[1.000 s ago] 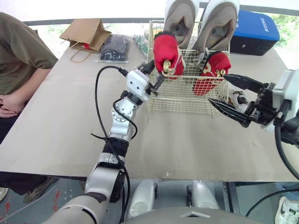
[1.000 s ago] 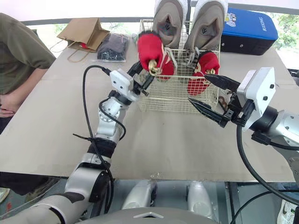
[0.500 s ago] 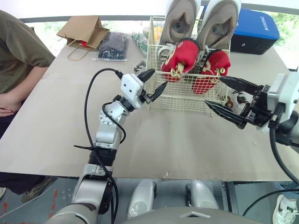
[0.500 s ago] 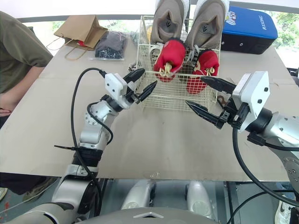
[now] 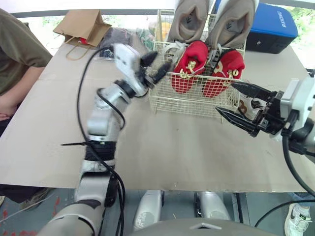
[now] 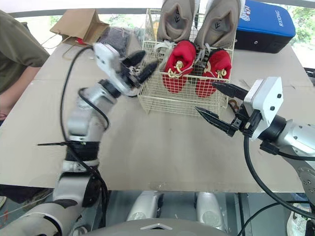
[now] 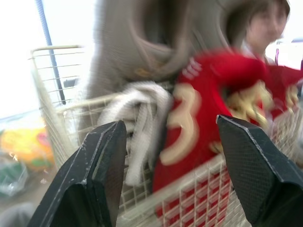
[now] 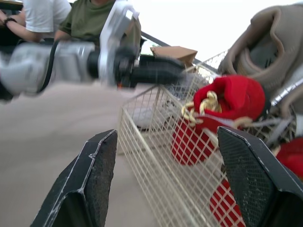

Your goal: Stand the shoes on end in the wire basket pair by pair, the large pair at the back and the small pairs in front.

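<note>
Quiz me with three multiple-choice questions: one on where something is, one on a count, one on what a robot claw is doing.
1. Where are the red shoes? A on a shelf; B in the wire basket, in front of the tan shoes; C in a drawer.
2. How many red shoes? A one; B four; C two.
3. The right gripper is: A open and empty; B shut on a shoe; C shut on a lace.
Answers: 1 B, they stand inside it before the tan pair; 2 C, two sit side by side; 3 A, its fingers are spread with nothing between.
</note>
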Action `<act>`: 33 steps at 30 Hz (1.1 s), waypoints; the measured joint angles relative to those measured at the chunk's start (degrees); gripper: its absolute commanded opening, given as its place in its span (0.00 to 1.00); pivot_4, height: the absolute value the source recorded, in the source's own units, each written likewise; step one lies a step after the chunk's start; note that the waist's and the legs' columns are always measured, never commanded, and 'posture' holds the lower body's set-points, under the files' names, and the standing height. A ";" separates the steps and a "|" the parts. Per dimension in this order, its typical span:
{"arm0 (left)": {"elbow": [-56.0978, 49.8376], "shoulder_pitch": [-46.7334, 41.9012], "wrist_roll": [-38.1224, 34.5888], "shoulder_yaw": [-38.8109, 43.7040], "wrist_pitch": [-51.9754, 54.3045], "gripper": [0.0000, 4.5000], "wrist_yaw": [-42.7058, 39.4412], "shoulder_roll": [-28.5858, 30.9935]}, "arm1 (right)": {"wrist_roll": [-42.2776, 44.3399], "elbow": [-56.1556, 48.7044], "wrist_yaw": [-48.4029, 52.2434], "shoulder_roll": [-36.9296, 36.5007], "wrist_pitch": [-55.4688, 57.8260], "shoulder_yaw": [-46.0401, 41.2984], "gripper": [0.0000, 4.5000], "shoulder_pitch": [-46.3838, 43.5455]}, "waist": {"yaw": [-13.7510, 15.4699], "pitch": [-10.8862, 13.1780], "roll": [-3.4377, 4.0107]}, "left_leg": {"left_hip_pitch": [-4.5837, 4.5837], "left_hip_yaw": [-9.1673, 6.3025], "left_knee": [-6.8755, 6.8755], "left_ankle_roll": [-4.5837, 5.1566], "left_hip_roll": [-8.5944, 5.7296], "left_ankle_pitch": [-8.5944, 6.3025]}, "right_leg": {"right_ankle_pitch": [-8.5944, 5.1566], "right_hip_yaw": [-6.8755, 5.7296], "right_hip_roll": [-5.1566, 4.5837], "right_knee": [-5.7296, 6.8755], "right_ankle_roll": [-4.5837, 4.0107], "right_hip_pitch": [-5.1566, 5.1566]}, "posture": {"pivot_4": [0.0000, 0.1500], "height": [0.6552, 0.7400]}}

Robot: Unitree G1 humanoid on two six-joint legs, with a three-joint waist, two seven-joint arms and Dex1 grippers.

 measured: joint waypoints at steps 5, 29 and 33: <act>8.11 -3.74 1.78 1.70 9.29 0.74 1.66 7.22 | 0.03 -1.21 -1.33 0.05 0.11 -0.22 0.71 1.73 | 0.18 0.10 -0.02 | 0.02 0.02 -0.01 0.00 -0.03 0.00 | 0.00 -0.01 -0.02 0.03 0.00 0.01 | 1.00 1.00; -35.56 13.28 -32.73 1.19 34.38 1.00 -25.03 26.23 | -14.36 35.07 -16.18 -0.37 29.29 7.38 0.71 -11.56 | -0.01 0.54 -0.16 | -0.15 0.64 -0.17 -0.04 0.16 0.03 | 0.08 0.60 0.07 0.04 -0.14 -0.48 | 1.00 1.00; -36.73 14.92 -33.53 1.39 34.00 1.00 -22.26 25.43 | -18.38 40.48 -13.55 -0.23 26.02 10.41 0.41 -12.51 | 0.15 0.54 -0.14 | -0.34 0.66 -0.20 -0.06 0.17 0.05 | 0.08 0.61 0.08 0.05 -0.14 -0.70 | 1.00 1.00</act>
